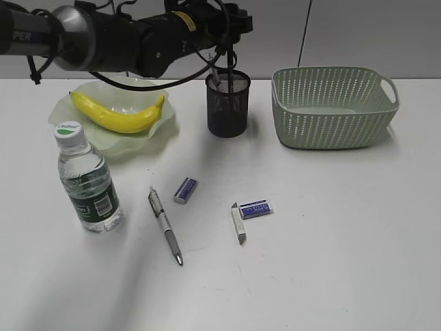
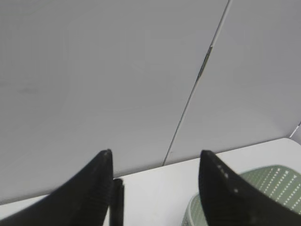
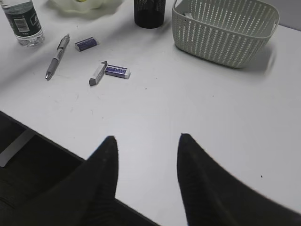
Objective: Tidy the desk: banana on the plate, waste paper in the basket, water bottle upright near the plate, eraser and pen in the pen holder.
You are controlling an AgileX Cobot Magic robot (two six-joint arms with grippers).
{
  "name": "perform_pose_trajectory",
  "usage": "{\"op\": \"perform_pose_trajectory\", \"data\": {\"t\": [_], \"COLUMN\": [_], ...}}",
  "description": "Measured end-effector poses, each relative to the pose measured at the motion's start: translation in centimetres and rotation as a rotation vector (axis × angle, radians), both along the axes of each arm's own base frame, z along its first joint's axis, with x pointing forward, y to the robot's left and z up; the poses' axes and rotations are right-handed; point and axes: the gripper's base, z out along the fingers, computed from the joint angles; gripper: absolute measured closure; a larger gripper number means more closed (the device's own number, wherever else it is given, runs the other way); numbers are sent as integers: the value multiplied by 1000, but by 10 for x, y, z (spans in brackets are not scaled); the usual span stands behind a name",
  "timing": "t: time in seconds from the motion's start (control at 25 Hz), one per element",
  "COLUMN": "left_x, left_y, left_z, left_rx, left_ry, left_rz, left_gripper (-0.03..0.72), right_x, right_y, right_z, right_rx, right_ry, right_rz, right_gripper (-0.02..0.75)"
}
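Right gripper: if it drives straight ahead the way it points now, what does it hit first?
Probably bare desk. The right gripper points past the erasers, left of the basket; depth is unclear.

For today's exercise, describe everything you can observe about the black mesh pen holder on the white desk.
The black metal mesh pen holder is a cylindrical cup standing upright on the white desk, between the pale green ruffled plate and the sage-green perforated basket, touching neither. Its see-through wire walls end in a solid rim. A dark pen leans inside it, poking above the rim. The left gripper hangs just above it, jaws apart.
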Motion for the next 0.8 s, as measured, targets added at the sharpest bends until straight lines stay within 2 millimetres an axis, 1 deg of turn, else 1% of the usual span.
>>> {"op": "perform_pose_trajectory", "data": {"t": [0.04,0.08,0.16,0.28,0.32,0.4,0.44,0.56,0.68,0.8], "left_x": [-1,-3,-8,-26,-34,-56,-67,-112,-156,-201], "left_y": [0,1,5,17,22,37,45,76,110,145], "left_z": [4,12,35,87,101,137,149,192,220,240], "left_rx": [3,6,8,15,34,64,98,202,314,411], "left_ry": [-8,-19,-36,-37,-8,48,94,193,300,406], "left_rz": [-3,-6,-8,-1,4,15,21,49,96,157], "left_gripper": [241,236,239,267,279,293,297,302,305,306], "right_x": [0,0,0,0,0,0,0,0,0,0], "right_y": [0,0,0,0,0,0,0,0,0,0], "right_z": [0,0,0,0,0,0,0,0,0,0], "right_rx": [0,0,0,0,0,0,0,0,0,0], "right_ry": [0,0,0,0,0,0,0,0,0,0], "right_rz": [0,0,0,0,0,0,0,0,0,0], "right_gripper": [397,397,397,397,397,397,397,397,397,397]}}
